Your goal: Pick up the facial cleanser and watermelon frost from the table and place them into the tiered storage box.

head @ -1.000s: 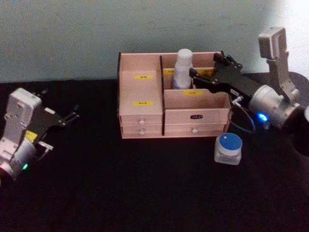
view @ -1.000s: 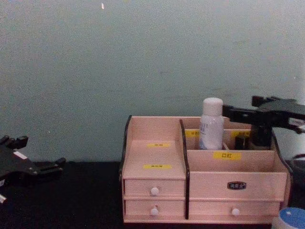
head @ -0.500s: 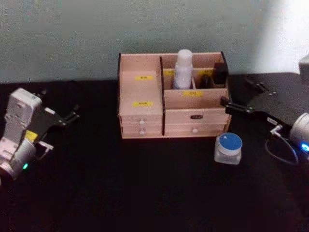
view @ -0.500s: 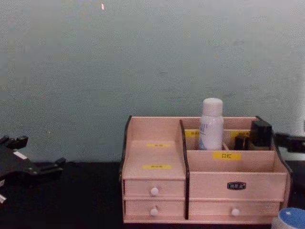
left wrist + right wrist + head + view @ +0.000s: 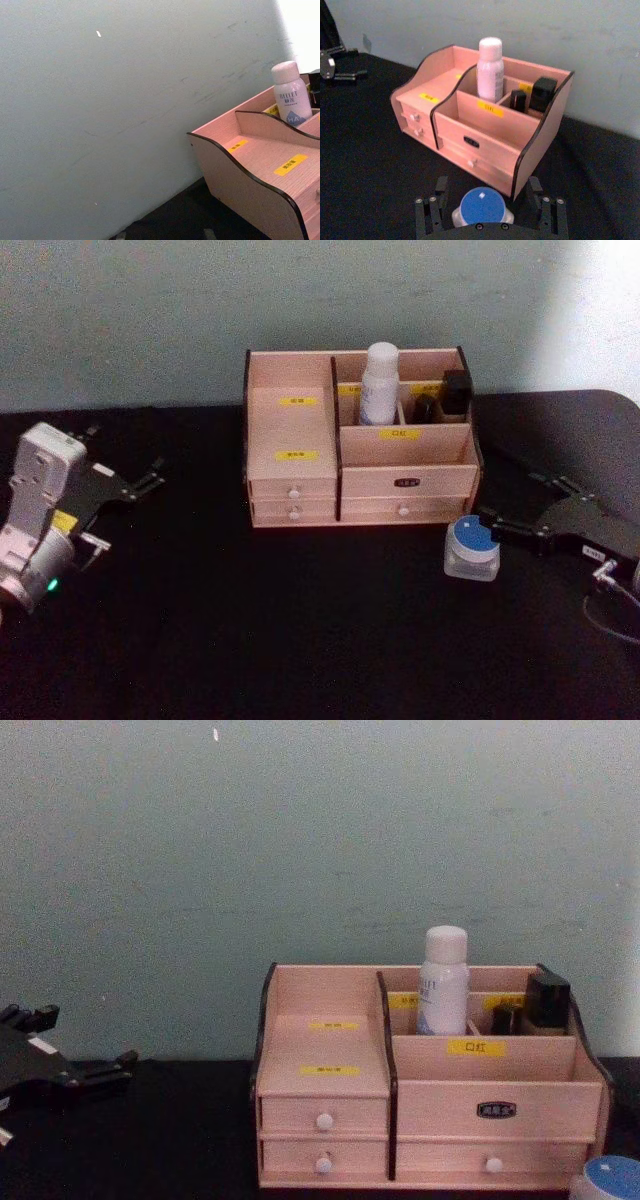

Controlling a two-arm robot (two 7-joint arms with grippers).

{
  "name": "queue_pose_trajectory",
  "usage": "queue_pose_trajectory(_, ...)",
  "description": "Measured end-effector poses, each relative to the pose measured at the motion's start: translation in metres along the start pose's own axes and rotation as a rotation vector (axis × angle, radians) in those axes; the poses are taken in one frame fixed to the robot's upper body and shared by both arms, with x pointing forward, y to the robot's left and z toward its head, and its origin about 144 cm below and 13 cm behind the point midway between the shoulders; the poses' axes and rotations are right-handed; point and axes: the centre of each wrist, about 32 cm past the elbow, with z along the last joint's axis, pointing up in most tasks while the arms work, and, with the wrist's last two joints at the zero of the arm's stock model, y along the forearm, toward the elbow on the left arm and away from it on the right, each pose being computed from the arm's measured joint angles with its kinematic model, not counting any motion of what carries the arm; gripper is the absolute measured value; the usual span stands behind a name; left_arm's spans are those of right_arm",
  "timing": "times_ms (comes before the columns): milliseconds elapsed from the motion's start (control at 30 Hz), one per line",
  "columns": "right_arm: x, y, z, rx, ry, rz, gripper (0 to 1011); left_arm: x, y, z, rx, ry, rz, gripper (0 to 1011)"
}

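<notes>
Black tabletop (image 5: 300, 640) runs under everything; at its near right my right gripper (image 5: 488, 187) has its fingers spread wide, holding nothing, the watermelon frost (image 5: 472, 548) just ahead of them. At left my left gripper (image 5: 130, 510) rests, fingers apart, empty. Farther back the facial cleanser (image 5: 379, 385) stands upright in a far compartment of the tiered storage box (image 5: 290, 475).

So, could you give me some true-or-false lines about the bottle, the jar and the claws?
1. The facial cleanser stands upright in the tiered storage box. True.
2. The watermelon frost is in the box too. False: it sits on the table in front of the box.
3. The right claw has clamped the watermelon frost. False: it is open, close by it.
4. The left claw rests far left of the box. True.
</notes>
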Motion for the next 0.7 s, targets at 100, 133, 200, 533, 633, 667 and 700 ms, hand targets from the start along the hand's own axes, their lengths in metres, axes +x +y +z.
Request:
queue_pose_trajectory(100, -0.001, 0.001, -0.003, -0.027, 0.013, 0.006, 1000, 0.000, 0.000, 0.000, 0.000, 0.000, 0.000, 1001)
queue_pose_trajectory(133, -0.001, 0.002, -0.004, -0.034, 0.015, 0.007, 1000, 0.000, 0.000, 0.000, 0.000, 0.000, 0.000, 1001)
queue_pose_trajectory(200, -0.001, 0.005, -0.005, -0.052, 0.017, 0.009, 1000, 0.000, 0.000, 0.000, 0.000, 0.000, 0.000, 1001)
queue_pose_trajectory(533, 0.002, 0.015, -0.011, -0.109, 0.012, 0.014, 1000, 0.000, 0.000, 0.000, 0.000, 0.000, 0.000, 1001)
queue_pose_trajectory(633, 0.003, 0.018, -0.013, -0.121, 0.010, 0.014, 1000, 0.000, 0.000, 0.000, 0.000, 0.000, 0.000, 1001)
queue_pose_trajectory(667, 0.003, 0.019, -0.014, -0.124, 0.010, 0.014, 1000, 0.000, 0.000, 0.000, 0.000, 0.000, 0.000, 1001)
queue_pose_trajectory(700, 0.003, 0.019, -0.014, -0.127, 0.010, 0.014, 1000, 0.000, 0.000, 0.000, 0.000, 0.000, 0.000, 1001)
